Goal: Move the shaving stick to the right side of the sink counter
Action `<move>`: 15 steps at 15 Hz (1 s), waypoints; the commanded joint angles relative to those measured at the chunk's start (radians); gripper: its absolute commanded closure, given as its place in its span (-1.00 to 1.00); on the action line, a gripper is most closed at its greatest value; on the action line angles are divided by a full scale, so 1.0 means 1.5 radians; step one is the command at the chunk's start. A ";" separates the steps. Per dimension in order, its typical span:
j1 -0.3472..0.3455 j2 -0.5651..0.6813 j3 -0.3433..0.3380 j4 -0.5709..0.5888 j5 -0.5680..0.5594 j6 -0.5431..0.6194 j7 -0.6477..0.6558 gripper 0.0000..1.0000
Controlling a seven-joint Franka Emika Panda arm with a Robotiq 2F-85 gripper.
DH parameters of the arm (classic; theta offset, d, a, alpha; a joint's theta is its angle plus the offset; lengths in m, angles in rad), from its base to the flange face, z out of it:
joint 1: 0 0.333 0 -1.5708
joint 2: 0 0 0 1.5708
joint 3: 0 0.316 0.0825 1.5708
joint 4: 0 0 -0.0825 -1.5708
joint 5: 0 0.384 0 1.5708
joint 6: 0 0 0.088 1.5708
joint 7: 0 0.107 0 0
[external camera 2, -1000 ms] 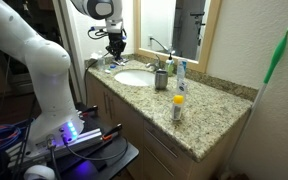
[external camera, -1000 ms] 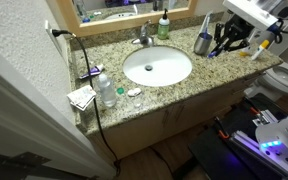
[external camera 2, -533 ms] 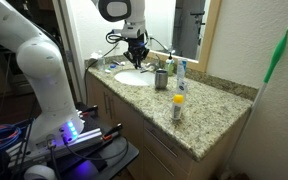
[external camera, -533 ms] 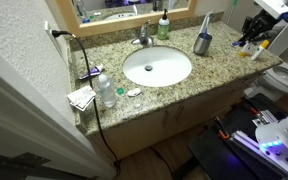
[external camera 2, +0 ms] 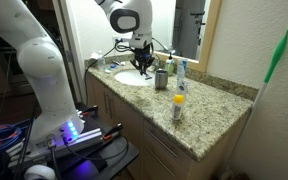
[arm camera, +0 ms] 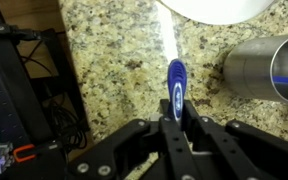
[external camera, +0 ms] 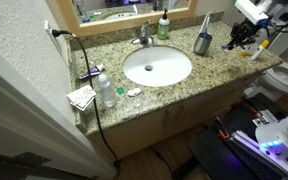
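Claw (arm camera: 177, 122) now nearer the steel cup (arm camera: 269, 68), tight on the shaving stick (arm camera: 176, 80) (its lower end hidden).

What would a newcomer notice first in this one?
In the wrist view, the pincer grips a blue shaving stick over the speckled sink counter, beside a metal cup. In an exterior view, the big white arm towers at the counter's end near the oval basin.

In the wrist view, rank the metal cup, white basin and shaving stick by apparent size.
1. metal cup, though cut off by the frame.
2-3. white basin sliver and shaving stick look about alike; the stick, held in the gripper, is nearest the camera, so unranked.
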 commanded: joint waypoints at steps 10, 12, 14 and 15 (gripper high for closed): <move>0.095 0.290 -0.004 0.163 0.134 0.091 -0.013 0.93; 0.099 0.327 0.003 0.176 0.155 0.097 -0.030 0.93; 0.106 0.344 0.008 0.175 0.162 0.106 -0.031 0.93; 0.109 0.352 0.011 0.174 0.165 0.113 -0.034 0.93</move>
